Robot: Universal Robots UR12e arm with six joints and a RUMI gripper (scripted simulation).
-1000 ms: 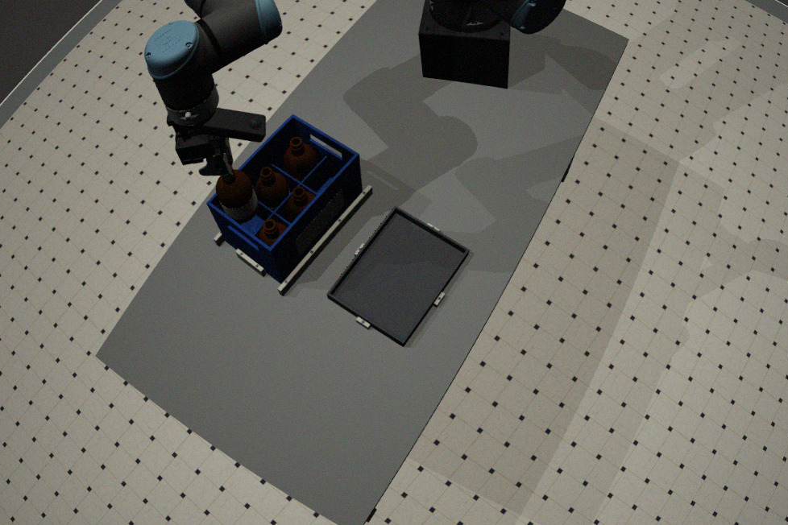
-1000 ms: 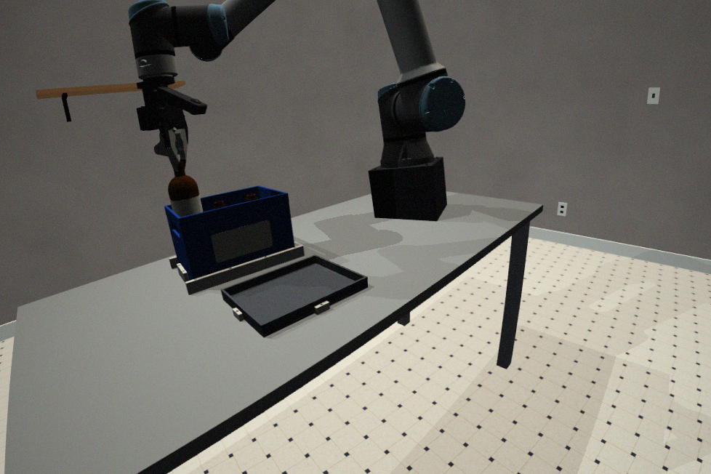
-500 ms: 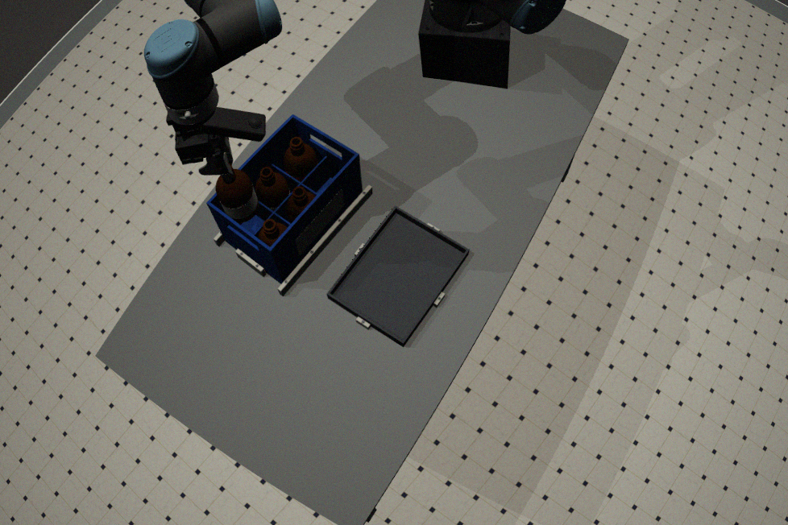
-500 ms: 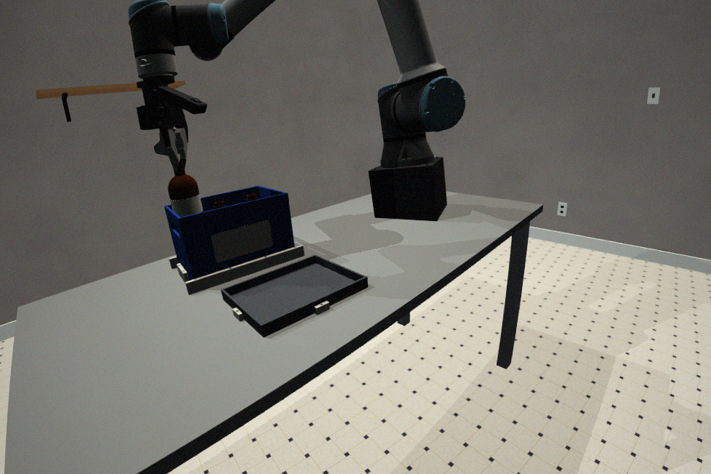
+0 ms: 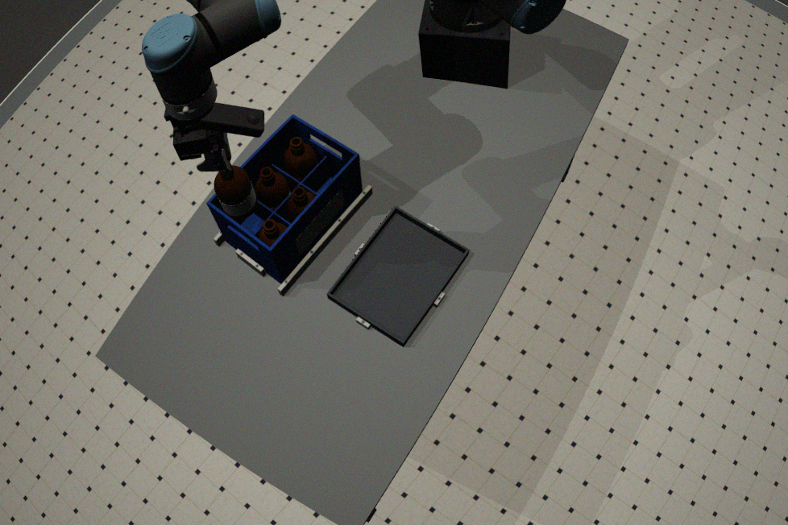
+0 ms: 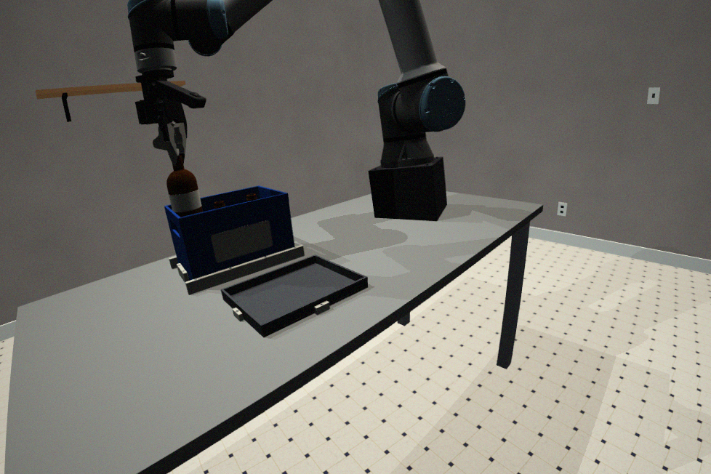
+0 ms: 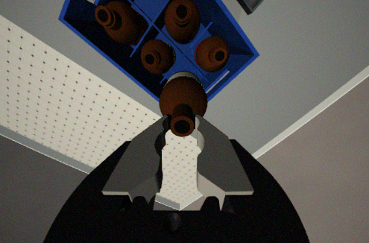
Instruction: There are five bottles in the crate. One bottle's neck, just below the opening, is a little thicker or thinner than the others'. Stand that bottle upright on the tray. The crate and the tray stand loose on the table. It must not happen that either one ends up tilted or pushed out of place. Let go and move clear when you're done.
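Note:
My gripper is shut on the neck of a brown bottle with a pale label. This bottle is raised partly out of the blue crate at its left end; its lower part is hidden behind the crate wall in the exterior view. It looks about upright. Four other bottles stand in crate compartments, one towards the far end. I cannot tell from the frames which neck differs. The dark tray is empty.
A pale rail runs along the crate's side facing the tray. Small pale blocks stand at the tray's sides, one at its outer side. The black robot base is at the table's far end.

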